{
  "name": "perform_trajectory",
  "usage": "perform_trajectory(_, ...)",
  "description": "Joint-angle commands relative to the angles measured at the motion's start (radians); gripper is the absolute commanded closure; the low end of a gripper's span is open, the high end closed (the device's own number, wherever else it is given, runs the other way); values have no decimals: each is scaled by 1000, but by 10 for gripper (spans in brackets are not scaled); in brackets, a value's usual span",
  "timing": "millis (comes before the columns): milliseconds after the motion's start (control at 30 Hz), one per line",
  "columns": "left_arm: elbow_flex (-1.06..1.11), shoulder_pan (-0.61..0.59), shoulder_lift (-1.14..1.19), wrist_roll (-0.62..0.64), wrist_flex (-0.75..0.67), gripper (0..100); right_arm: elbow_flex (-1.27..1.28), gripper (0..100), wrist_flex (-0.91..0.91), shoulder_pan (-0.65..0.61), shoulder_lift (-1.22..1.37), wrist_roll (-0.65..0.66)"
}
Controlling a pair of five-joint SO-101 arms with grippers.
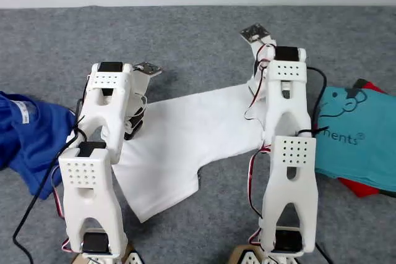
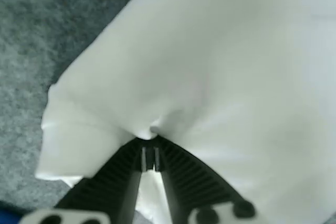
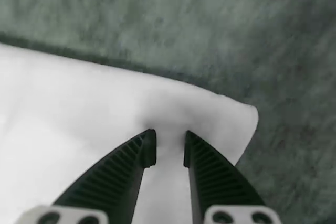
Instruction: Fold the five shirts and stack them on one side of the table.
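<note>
- The grey table (image 1: 198, 35) is carrying all the clothes and both arms
- The white shirt (image 1: 185, 140) is lying spread out in the middle of the table, between the two arms, with one end reaching under each of them
- The teal shirt (image 1: 359, 134) is lying at the right side of the table, just beside the right arm and well apart from the blue one
- The blue shirt (image 1: 31, 134) is lying bunched at the left side, just beside the left arm
- The red shirt (image 1: 359, 187) is peeking out from under the teal shirt at its near and far edges
- The left gripper (image 2: 149, 153) is pinching the white shirt near its edge, its jaws pressed together on a small pucker of cloth
- The right gripper (image 3: 170, 150) is sitting close to a corner of the white shirt, its jaws standing narrowly apart over the flat cloth
</note>
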Motion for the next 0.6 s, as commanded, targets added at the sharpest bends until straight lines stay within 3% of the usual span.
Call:
perform_trajectory(0,5,9,51,2,-17,994,-103,898,-67,12,-2,12)
perform_trajectory(133,5,9,51,2,-17,994,-176,898,1,5,-5,12)
perform_trajectory(400,5,21,46,6,-9,994,-420,898,309,-5,-7,5)
perform_trajectory(567,8,69,-77,12,21,994,-265,898,306,38,-128,-18)
